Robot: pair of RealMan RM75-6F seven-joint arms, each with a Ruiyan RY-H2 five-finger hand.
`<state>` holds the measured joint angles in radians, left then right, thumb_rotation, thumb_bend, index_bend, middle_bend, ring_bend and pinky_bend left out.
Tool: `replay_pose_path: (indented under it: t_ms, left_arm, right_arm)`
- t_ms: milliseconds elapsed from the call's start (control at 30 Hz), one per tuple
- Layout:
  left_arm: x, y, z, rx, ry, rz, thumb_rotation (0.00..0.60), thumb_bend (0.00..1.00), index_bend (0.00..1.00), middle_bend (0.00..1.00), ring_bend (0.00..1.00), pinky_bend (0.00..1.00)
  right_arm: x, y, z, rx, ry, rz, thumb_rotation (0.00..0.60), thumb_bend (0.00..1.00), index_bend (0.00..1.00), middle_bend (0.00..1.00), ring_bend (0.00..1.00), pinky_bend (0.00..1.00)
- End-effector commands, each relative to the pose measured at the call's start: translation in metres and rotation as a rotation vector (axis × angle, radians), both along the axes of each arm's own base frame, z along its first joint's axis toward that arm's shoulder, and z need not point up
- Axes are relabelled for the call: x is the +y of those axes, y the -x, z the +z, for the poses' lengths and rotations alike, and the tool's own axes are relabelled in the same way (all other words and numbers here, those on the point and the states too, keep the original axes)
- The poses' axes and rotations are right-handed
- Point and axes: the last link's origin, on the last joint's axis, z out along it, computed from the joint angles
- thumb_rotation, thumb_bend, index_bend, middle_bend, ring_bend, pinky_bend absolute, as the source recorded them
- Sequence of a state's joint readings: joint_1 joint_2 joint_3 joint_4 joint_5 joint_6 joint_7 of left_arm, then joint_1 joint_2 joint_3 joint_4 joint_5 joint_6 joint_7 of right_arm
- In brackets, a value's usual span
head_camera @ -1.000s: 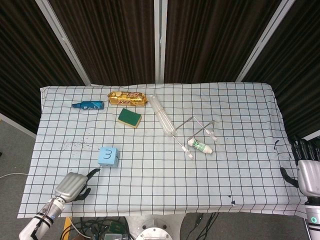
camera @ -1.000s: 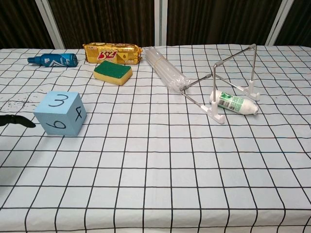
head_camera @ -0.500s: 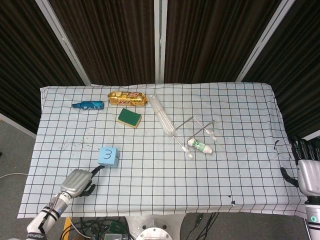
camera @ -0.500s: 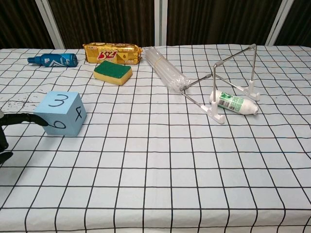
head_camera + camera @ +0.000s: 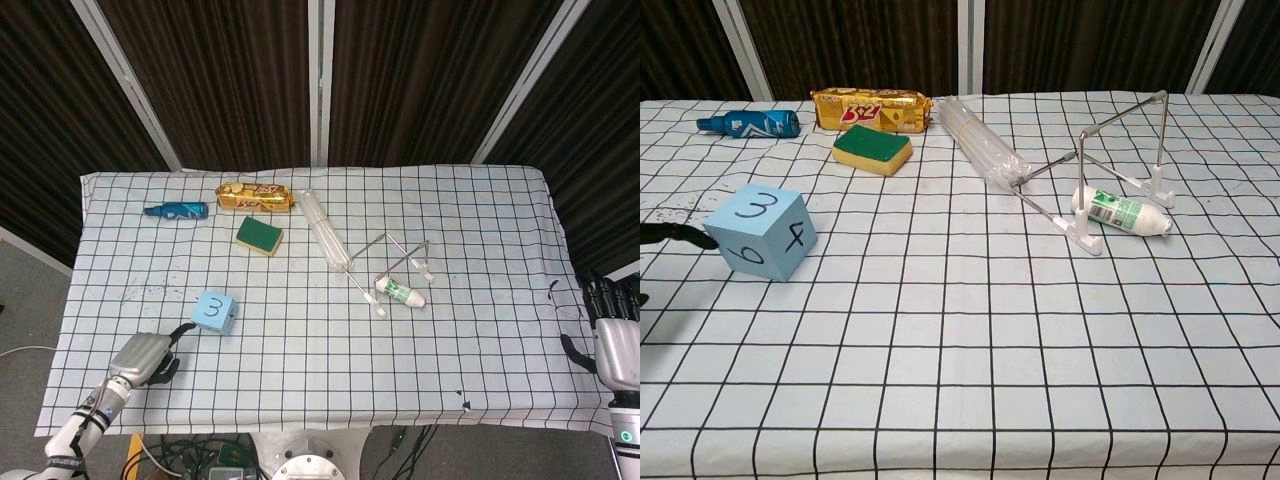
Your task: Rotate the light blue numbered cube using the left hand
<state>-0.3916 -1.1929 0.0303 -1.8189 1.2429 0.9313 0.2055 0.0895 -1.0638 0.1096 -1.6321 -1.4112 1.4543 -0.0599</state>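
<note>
Head view, looking down on a table [image 5: 480, 330] covered in a white cloth with a black grid. The light blue numbered cube [image 5: 213, 310] sits near the front left of the table, its top face showing a 3. Compared with half a second ago it has turned slightly and shifted a little to the left. The left hand [image 5: 142, 357] has moved slightly away from the front edge; it lies low on the cloth with its silver back up, most fingers curled under, and one dark fingertip [image 5: 186, 327] stretched out toward the cube's near left corner, touching it or just short of it. It holds nothing. The right hand [image 5: 615, 345] rests unmoved at the table's right edge, dark fingers pointing up and slightly apart, empty.

Chest view, looking down at a slant on the tabletop. The cube [image 5: 760, 233] now stands turned, one vertical edge nearer the camera than before, with a 3 on top and a 6 and a 4 on the two visible sides. A single dark fingertip [image 5: 680, 234] of the left hand enters from the left edge and reaches the cube's left corner. The rest of that hand is out of frame here.
</note>
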Motion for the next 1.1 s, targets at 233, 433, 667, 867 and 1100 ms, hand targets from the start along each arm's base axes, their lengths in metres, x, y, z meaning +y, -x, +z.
replay_pose_path:
  t_ms: [233, 433, 667, 867, 1100]
  left_arm:
    - [0.012, 0.006, 0.012, -0.009, -0.043, 0.008, 0.6, 0.54, 0.1, 0.88, 0.93, 0.91]
    - [0.019, 0.003, 0.024, 0.007, -0.019, -0.002, 0.6, 0.55, 0.1, 0.88, 0.93, 0.91]
    - [0.019, 0.009, 0.037, 0.06, -0.014, 0.027, 0.6, 0.55, 0.1, 0.88, 0.93, 0.91]
    - [0.008, 0.011, 0.032, 0.083, 0.07, 0.053, 0.6, 0.56, 0.11, 0.87, 0.93, 0.91]
    - [0.011, -0.003, 0.017, 0.029, 0.074, 0.015, 0.6, 0.56, 0.12, 0.87, 0.93, 0.91]
  right_arm:
    - [-0.002, -0.002, 0.0, 0.008, -0.002, -0.001, 0.6, 0.22, 0.0, 0.0, 0.0, 0.0]
    - [-0.001, -0.007, -0.001, 0.015, -0.002, 0.01, 0.6, 0.23, 0.0, 0.0, 0.0, 0.0]
    - [-0.001, -0.007, -0.002, 0.02, -0.003, 0.004, 0.6, 0.23, 0.0, 0.0, 0.0, 0.0]
    - [-0.003, -0.005, -0.004, 0.016, -0.009, 0.0, 0.6, 0.23, 0.0, 0.0, 0.0, 0.0]
    - [-0.003, -0.003, -0.004, 0.015, -0.006, -0.004, 0.6, 0.23, 0.0, 0.0, 0.0, 0.0]
